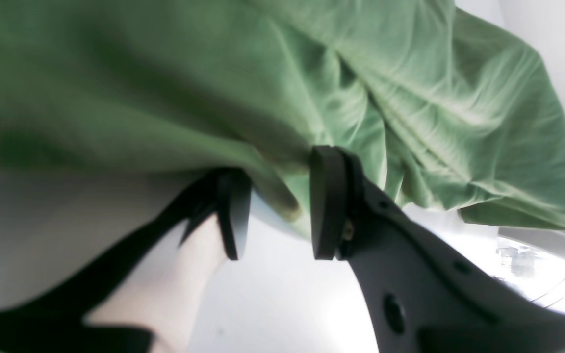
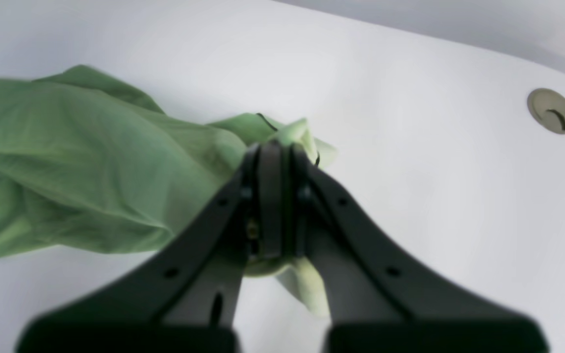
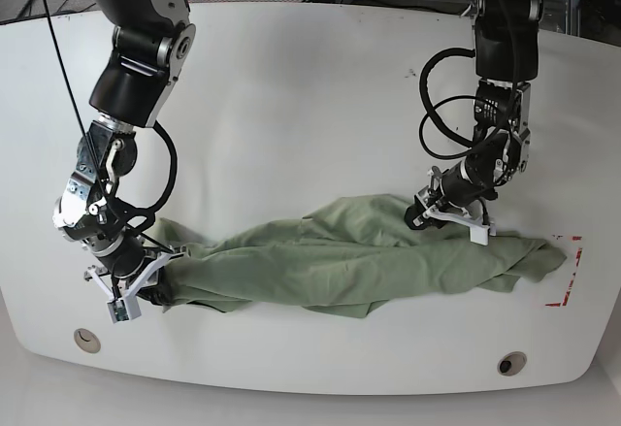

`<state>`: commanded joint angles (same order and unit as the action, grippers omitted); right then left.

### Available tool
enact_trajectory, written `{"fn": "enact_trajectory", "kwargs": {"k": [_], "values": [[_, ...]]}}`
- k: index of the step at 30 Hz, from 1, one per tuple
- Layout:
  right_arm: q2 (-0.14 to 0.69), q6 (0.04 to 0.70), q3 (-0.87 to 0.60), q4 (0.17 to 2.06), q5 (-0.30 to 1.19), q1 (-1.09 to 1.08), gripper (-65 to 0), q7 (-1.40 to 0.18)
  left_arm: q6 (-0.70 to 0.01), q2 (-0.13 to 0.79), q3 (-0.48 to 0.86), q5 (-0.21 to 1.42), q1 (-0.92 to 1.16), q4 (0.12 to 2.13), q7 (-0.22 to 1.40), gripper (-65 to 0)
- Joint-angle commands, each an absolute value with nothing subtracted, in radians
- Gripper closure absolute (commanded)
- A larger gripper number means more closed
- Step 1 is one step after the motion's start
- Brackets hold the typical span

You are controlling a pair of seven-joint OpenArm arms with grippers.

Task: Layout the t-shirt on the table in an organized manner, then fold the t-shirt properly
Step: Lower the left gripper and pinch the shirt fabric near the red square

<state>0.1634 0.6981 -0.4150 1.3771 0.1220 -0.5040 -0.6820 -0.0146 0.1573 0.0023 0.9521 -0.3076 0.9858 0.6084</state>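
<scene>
Across the near half of the table (image 3: pixel 310 77) the t-shirt (image 3: pixel 340 266) lay stretched in a rumpled band, not yet spread flat; by my judgement folding remained entirely undone. The right gripper (image 2: pixel 275 162) was clamped on one bunched end, while the left gripper (image 1: pixel 277 206) gaped around a fold.

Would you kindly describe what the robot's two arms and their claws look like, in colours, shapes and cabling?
Both arms are black with grey joint sections and loose black cables looping beside them. The left claw has matte black fingers ending in flat rectangular pads, with round holes along the shanks. The right claw matches: black, curved, tapering fingers with small holes. In the base view, whitish pieces show at both claws.
</scene>
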Motion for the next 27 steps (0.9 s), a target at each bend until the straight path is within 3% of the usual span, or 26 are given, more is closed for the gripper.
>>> {"fn": "enact_trajectory", "kwargs": {"k": [7, 15, 19, 21, 24, 27], "values": [[0.163, 0.698, -0.415, 1.377, 0.122, -0.504, 0.0, -0.682, -0.015, 0.157, 0.001, 0.957, -0.331, 0.937, 0.654, -18.7], [0.163, 0.698, -0.415, 1.377, 0.122, -0.504, 0.0, -0.682, -0.015, 0.157, 0.001, 0.955, -0.331, 0.943, 0.680, -29.9], [0.162, 0.698, -0.415, 1.377, 0.122, -0.504, 0.0, -0.682, -0.016, 0.154, -0.001, 0.954, -0.329, 0.943, 0.642, -21.4], [0.162, 0.698, -0.415, 1.377, 0.122, -0.504, 0.0, -0.682, -0.016, 0.143, -0.018, 0.954, -0.331, 0.938, 0.624, -12.6], [0.162, 0.698, -0.415, 1.377, 0.122, -0.504, 0.0, -0.682, -0.016, 0.139, -0.048, 0.954, -0.335, 0.937, 0.618, -4.4], [0.162, 0.698, -0.415, 1.377, 0.122, -0.504, 0.0, -0.682, -0.016, 0.137, -0.074, 0.955, -0.344, 0.943, 0.618, -1.5]]}}
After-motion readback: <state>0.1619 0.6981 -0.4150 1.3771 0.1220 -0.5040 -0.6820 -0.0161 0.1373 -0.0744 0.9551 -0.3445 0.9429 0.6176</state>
